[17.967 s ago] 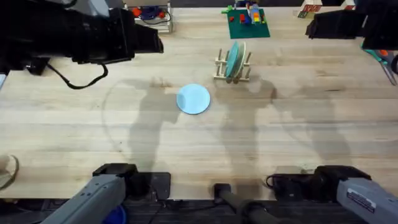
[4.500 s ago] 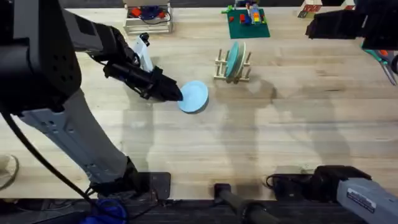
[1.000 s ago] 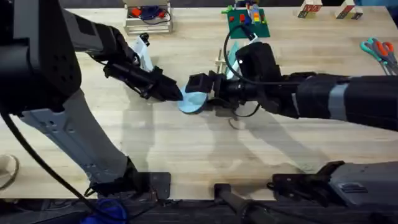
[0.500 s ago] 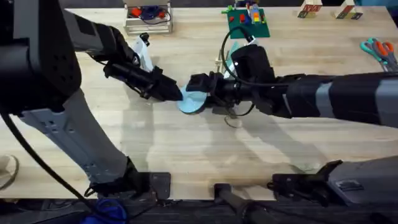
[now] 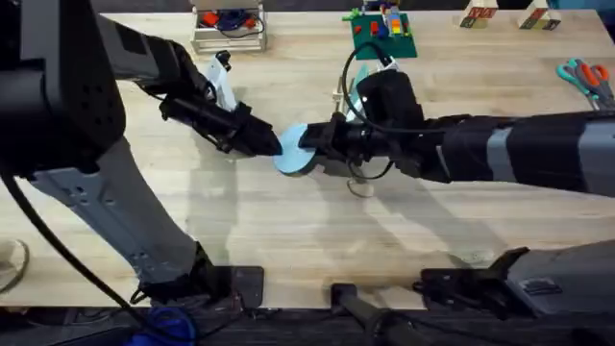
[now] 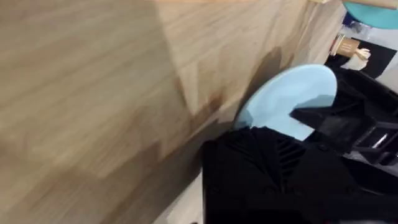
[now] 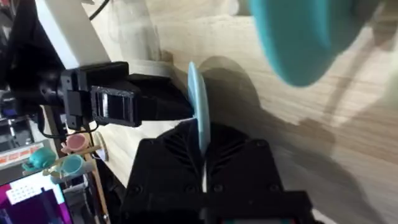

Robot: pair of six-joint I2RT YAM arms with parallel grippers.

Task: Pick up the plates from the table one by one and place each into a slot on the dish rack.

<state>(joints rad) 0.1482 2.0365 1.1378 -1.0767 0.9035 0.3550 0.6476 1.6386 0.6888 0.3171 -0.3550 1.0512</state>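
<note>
Pale blue round plate (image 5: 291, 151), thin and smooth, on plank-grained wooden bench (image 5: 288, 240). Left tool (image 5: 274, 145) pinches one rim, right tool (image 5: 309, 142) the opposite.

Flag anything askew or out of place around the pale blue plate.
The pale blue round plate is not lying flat on the light wooden table: the right wrist view shows it edge-on, pinched between the right gripper and the left gripper from opposite sides. Nothing looks spilled or damaged.
</note>
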